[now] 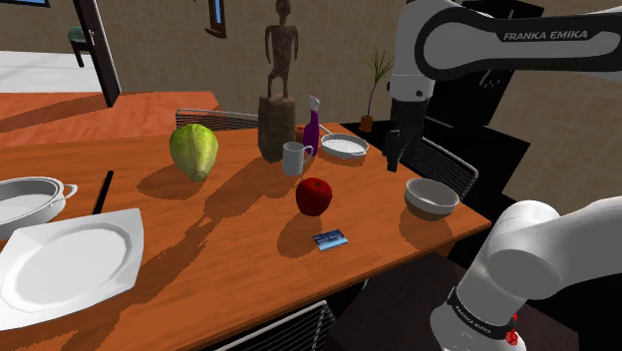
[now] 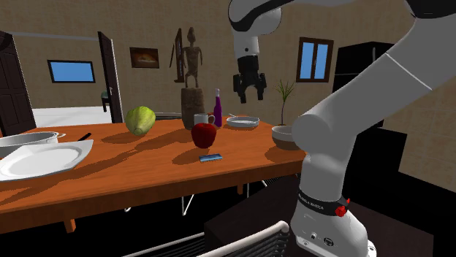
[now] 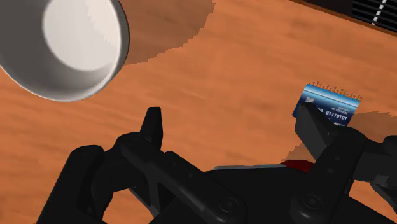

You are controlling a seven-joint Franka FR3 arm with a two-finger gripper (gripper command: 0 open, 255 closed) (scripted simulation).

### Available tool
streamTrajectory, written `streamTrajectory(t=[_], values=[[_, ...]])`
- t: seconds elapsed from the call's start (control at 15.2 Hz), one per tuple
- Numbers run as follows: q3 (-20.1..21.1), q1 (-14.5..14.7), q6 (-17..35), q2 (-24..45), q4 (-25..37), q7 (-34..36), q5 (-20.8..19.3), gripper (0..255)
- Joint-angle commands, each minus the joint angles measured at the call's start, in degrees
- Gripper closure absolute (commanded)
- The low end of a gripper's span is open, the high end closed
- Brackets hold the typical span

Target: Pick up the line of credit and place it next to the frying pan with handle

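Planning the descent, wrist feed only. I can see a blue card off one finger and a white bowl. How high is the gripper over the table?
Observer: High. In the second exterior view the gripper hangs well above the table, at the bowl's end.
Operator: Anything crowding the card?
Observer: A red apple stands just beyond the card, close to it but apart.
Operator: And past the apple?
Observer: A white mug, then a purple bottle and a dark statue on a block.
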Motion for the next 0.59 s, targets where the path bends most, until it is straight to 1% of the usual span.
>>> streamTrajectory(t=[0.0,0.26,0.53], values=[[0.00,0.00,0.00,0.00,0.00,0.00,0.00,0],[-4.53,5.26,14.16,-3.43,-9.79,-12.78,1.59,0],[-9.93,11.36,28.26,-4.50,-17.94,-26.47,3.94,0]])
